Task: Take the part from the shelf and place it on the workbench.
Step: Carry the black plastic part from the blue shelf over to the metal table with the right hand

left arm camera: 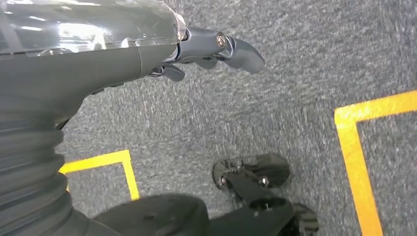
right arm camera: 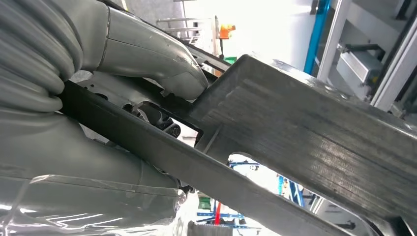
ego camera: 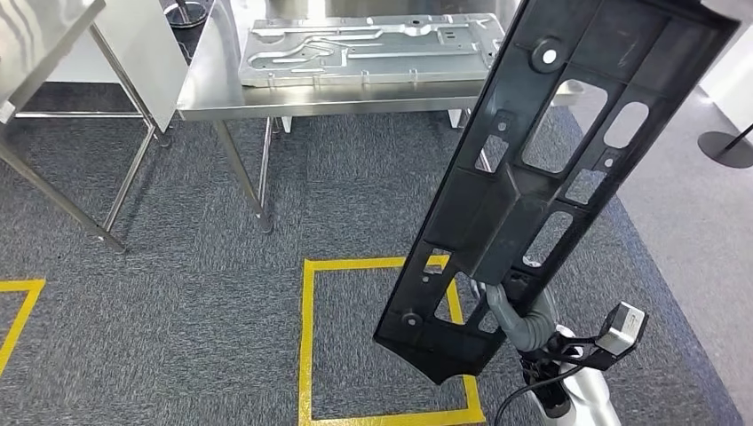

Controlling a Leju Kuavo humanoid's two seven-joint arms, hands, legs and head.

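Note:
The part is a long black plastic panel (ego camera: 533, 169) with several cut-outs, held up at a slant in front of me, its top end reaching over the near edge of the steel workbench (ego camera: 213, 89). My right hand (ego camera: 519, 311) grips the panel near its lower end. In the right wrist view the grey thumb (right arm camera: 167, 73) presses on the black panel (right arm camera: 305, 142) and darker fingers reach through a cut-out. My left hand (left arm camera: 206, 51) hangs over the grey carpet with its fingers loosely curled and nothing in them.
A large grey metal plate (ego camera: 368, 49) lies on the workbench. A second steel table (ego camera: 53, 53) stands at the left with slanted legs. Yellow tape (ego camera: 306, 337) marks a square on the grey carpet below me. A round stand base (ego camera: 724, 146) sits at far right.

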